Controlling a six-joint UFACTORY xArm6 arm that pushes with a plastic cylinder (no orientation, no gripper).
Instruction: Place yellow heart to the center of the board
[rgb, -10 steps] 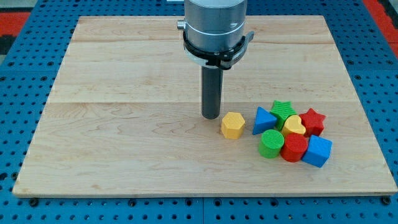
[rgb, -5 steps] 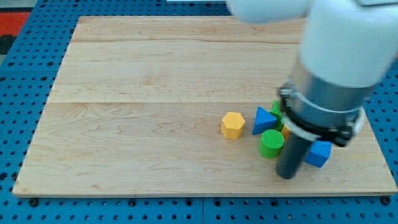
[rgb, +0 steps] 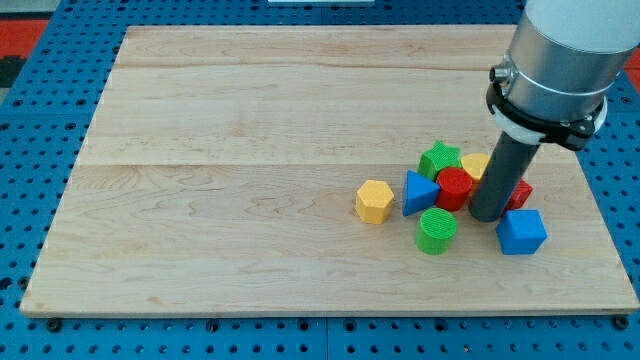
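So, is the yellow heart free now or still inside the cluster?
Inside: the yellow heart sits between green star and rod, above red cylinder; my tip is below it.

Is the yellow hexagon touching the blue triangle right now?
No, the yellow hexagon sits apart at the view's left of the blue triangle, with a strip of bare board showing between them.

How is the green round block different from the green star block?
The green round block is a ridged cylinder; the green star block has points. The round one stands alone nearer the view's bottom; the star sits higher up, close against the red block. Both are green.
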